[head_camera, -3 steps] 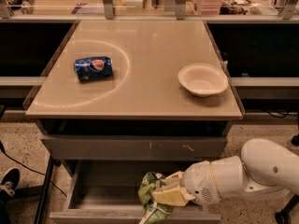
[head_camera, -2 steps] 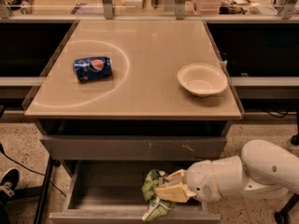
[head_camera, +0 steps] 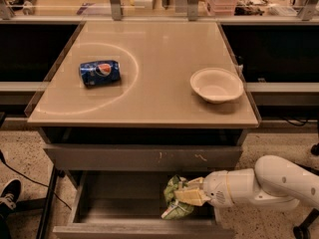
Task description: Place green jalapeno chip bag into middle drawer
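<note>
The green jalapeno chip bag (head_camera: pixel 172 203) is a crumpled light-green foil bag held over the right part of the open middle drawer (head_camera: pixel 117 203), low near its grey floor. My gripper (head_camera: pixel 183 195) reaches in from the right on a white arm and is shut on the bag, its pale fingers (head_camera: pixel 192 197) clamped across the bag's right side. The drawer is pulled out below the table, with low side walls and a plain front edge at the bottom of the view.
On the beige table top (head_camera: pixel 149 98) lie a blue Pepsi can (head_camera: pixel 99 72) on its side at the left and a white bowl (head_camera: pixel 216 84) at the right. A grey front panel with pale scratches (head_camera: pixel 144 157) sits above the drawer. A shoe (head_camera: pixel 9 195) shows at left.
My gripper has shifted the bag slightly to the right and further into the drawer; the grip is unchanged. The can and bowl have not moved.
</note>
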Controlling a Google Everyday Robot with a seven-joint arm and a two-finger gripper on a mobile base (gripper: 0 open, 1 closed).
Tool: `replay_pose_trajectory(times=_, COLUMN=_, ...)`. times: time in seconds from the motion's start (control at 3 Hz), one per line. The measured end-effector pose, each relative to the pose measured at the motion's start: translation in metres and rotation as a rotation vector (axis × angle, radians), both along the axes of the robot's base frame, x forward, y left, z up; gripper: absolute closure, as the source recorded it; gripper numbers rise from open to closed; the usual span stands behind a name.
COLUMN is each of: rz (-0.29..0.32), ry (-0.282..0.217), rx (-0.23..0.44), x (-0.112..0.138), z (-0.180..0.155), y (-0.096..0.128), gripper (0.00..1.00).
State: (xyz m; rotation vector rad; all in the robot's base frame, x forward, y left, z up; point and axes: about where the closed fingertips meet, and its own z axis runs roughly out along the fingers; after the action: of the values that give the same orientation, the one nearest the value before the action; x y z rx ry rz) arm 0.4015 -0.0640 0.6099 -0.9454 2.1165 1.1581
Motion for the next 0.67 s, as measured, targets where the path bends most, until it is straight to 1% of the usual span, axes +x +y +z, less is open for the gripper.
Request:
replay_pose_trajectory(times=0.33, rz=-0.049, ry=0.019, rx=-0.026, x=0.0168, z=-0.0257, y=-0.0128, gripper=1.0)
replay_pose_trajectory(times=0.67, rz=-0.052, ry=0.021, rx=-0.027, x=0.0172, z=-0.0271, y=-0.0136, gripper=0.82)
